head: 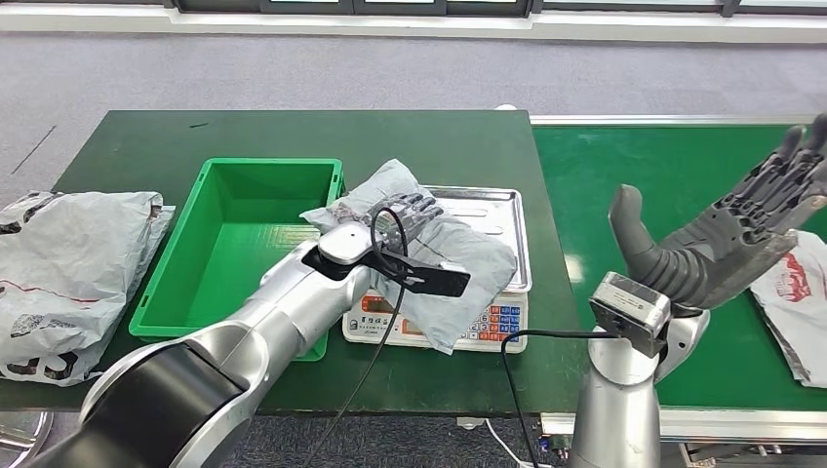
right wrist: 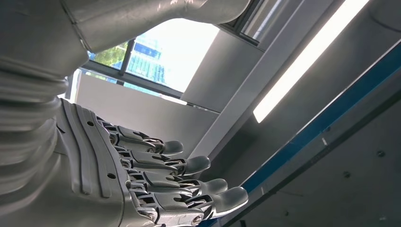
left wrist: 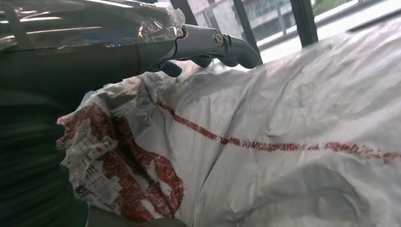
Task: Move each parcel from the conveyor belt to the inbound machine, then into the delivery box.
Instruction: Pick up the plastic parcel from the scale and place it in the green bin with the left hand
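The left hand lies on the grey parcel that rests on the scale, open and not gripping it, while the right hand hovers open, palm up, over the belt, free for the next parcel.

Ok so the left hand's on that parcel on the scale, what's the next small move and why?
Probably lift the left hand off the grey parcel and leave the parcel on the scale. The left hand rests open on it, the bin beside the scale looks empty, and the right hand hovers open over the conveyor.
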